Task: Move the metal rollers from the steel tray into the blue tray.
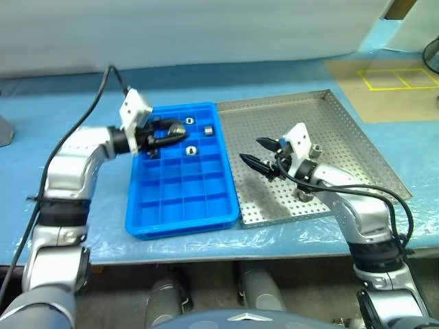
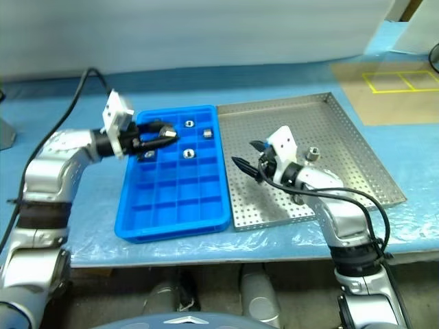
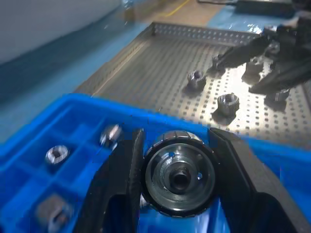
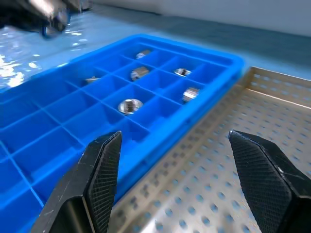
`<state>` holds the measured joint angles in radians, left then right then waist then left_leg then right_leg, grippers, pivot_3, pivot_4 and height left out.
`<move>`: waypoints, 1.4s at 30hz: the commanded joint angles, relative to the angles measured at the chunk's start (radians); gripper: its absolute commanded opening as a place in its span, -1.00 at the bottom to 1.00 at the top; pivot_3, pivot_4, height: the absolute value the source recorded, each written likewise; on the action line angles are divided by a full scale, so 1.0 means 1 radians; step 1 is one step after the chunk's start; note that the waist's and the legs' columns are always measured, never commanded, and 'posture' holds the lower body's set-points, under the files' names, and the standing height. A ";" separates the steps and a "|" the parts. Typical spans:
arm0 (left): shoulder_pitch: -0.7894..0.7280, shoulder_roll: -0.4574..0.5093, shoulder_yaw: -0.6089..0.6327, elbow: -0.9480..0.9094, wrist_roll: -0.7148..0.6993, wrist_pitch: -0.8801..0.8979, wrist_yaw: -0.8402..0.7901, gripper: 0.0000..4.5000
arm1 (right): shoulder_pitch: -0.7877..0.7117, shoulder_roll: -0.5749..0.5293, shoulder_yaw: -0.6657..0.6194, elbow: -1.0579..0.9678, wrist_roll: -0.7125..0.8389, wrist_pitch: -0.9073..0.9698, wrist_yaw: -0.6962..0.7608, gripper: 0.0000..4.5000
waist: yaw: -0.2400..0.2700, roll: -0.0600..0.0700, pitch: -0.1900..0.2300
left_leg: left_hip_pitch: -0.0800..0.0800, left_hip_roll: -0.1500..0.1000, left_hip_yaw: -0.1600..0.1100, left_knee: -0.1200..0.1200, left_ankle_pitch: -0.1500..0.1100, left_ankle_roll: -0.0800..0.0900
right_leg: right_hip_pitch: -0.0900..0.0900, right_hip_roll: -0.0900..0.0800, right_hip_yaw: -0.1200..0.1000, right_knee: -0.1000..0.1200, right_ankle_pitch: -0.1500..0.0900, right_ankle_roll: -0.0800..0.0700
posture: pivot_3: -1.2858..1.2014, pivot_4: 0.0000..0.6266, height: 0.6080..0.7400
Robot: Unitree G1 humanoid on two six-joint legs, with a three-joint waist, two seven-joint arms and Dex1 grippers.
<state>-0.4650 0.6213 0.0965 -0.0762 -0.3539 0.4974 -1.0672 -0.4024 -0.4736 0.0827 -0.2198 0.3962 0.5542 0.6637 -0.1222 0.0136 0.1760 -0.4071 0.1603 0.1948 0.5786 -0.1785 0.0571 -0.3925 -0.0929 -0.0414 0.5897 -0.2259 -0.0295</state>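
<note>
The left gripper [image 1: 175, 132] held a metal roller [image 3: 179, 178] over the blue tray [image 1: 212, 205]; best released low, centred in an empty compartment. The right gripper [image 1: 255, 152] hung with fingers wide.

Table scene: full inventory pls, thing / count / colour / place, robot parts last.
blue tray: 1, bright blue, gridded compartments, on the table beside the steel tray.
steel tray: 1, silver, perforated, on the blue tray's right.
metal rollers: silver; several visible in the steel tray, at least four in blue tray compartments, one in the left gripper.
table cover: 1, light blue.
table marking: yellow lines, far right.
left gripper: black fingers shut on a roller, over the blue tray.
right gripper: black fingers open, empty, over the steel tray.
</note>
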 commanded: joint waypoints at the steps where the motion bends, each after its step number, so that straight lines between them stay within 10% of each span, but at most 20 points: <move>1: 0.098 0.046 0.051 -0.143 -0.017 0.006 0.044 -0.23 | -0.077 0.014 0.020 0.032 0.011 -0.039 0.073 0.60 | 0.038 0.000 0.000 | 0.000 0.001 0.000 0.000 0.001 -0.001 | -0.001 0.000 0.000 0.000 0.000 0.000 | -0.07 -0.52 1.00; 10: 0.263 0.010 0.061 -0.270 -0.041 0.083 0.213 -0.23 | -0.170 0.038 0.073 0.125 -0.007 -0.060 0.197 0.60 | 0.170 -0.003 0.001 | 0.006 0.003 0.006 -0.002 0.005 -0.015 | -0.007 0.002 0.007 0.016 -0.002 -0.004 | 0.01 -0.52 1.00; 37: 0.217 -0.037 -0.080 -0.202 -0.051 0.159 0.302 -0.23 | -0.066 0.007 0.040 0.103 -0.054 -0.088 0.150 0.60 | 0.162 -0.005 0.001 | 0.007 0.007 0.010 -0.007 0.009 -0.020 | -0.012 0.007 0.012 0.019 -0.002 -0.005 | -0.05 -0.52 1.00; 42: 0.212 -0.026 -0.093 -0.144 -0.019 0.115 0.299 0.48 | -0.043 0.000 0.032 0.093 -0.058 -0.094 0.144 0.60 | 0.160 -0.005 0.001 | 0.007 0.007 0.010 -0.007 0.009 -0.020 | -0.012 0.007 0.013 0.018 -0.002 -0.005 | -0.07 -0.52 1.00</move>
<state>-0.2460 0.5814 -0.0066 -0.2388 -0.3929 0.6333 -0.7739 -0.4485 -0.4665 0.1419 -0.0783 0.3347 0.4836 0.8089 0.0381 0.0088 0.1766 -0.3999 0.1674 0.2045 0.5716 -0.1694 0.0369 -0.4049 -0.0853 -0.0288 0.6080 -0.2282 -0.0345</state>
